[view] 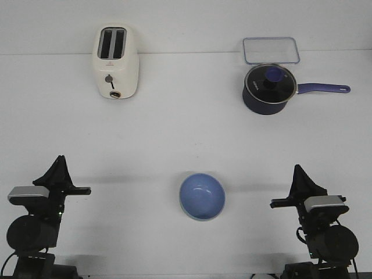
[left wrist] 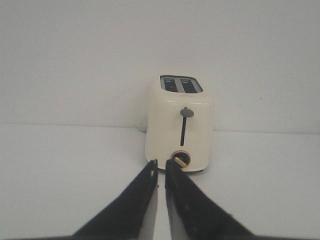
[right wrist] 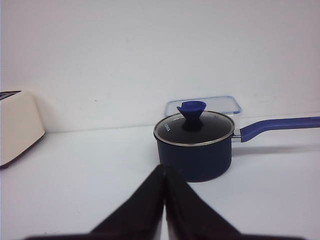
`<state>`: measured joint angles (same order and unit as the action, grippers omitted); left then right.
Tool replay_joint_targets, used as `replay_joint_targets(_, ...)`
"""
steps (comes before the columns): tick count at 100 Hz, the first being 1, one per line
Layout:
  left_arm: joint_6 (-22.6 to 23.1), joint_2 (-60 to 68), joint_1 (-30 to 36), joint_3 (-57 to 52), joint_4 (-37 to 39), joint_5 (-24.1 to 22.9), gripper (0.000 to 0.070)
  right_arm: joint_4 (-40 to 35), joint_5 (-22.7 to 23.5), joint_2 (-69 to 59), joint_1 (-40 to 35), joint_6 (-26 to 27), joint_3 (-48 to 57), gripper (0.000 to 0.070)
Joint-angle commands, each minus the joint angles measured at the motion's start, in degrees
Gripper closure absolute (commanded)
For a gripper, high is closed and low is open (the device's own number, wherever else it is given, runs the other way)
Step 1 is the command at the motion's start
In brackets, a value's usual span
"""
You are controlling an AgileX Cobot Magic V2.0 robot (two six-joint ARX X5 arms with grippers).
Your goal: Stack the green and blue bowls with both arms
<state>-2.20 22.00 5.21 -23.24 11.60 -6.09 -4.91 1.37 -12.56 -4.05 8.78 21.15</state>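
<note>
The periwinkle blue bowl [view: 201, 196] sits upright on the white table at the front centre, between my two arms. A thin pale green edge shows under its near rim; no separate green bowl is in view. My left gripper [view: 60, 163] is moving in the air at the front left, well apart from the bowl; in the left wrist view [left wrist: 161, 162] its jaws stand almost together with a narrow slit and hold nothing. My right gripper [view: 299, 172] rests at the front right; in the right wrist view [right wrist: 165, 168] its jaws are pressed together and empty.
A cream toaster [view: 115, 62] stands at the back left and shows in the left wrist view [left wrist: 181, 125]. A dark navy saucepan [view: 268, 88] with glass lid and blue handle stands at the back right, with a clear lidded container [view: 271, 50] behind it.
</note>
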Motion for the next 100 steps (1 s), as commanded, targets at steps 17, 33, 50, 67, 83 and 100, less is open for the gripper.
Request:
replay_joint_targets(17, 1.1, -7.5, -2.9, 10.2, 0.5, 1.1, 0.0685, 0.7, -0.1, -0.2, 0.0, -0.5, 0.0, 0.0700)
replay_joint_targets(33, 1.3, -16.9, -5.0, 17.9, -0.1, 4.4, 0.0685, 0.7, -0.1, -0.2, 0.0, -0.5, 0.0, 0.0700)
replay_joint_targets(50, 1.8, -21.8, -6.4, 21.4, -1.7, 5.3, 0.0685, 0.7, -0.1, -0.2, 0.0, -0.5, 0.0, 0.0700)
replay_joint_targets(67, 3.6, -21.8, -6.4, 22.5, -1.1, 5.2, 0.0685, 1.1, -0.1, -0.2, 0.0, -0.5, 0.0, 0.0700)
replay_joint_targets(83, 3.4, -21.8, -6.4, 22.4, -1.2, 5.2, 0.0685, 1.9, -0.1, -0.2, 0.0, -0.5, 0.0, 0.0700)
replay_joint_targets(100, 3.4, -21.8, -6.4, 22.4, -1.2, 5.2, 0.0685, 1.9, -0.1, -0.2, 0.0, -0.5, 0.0, 0.0700)
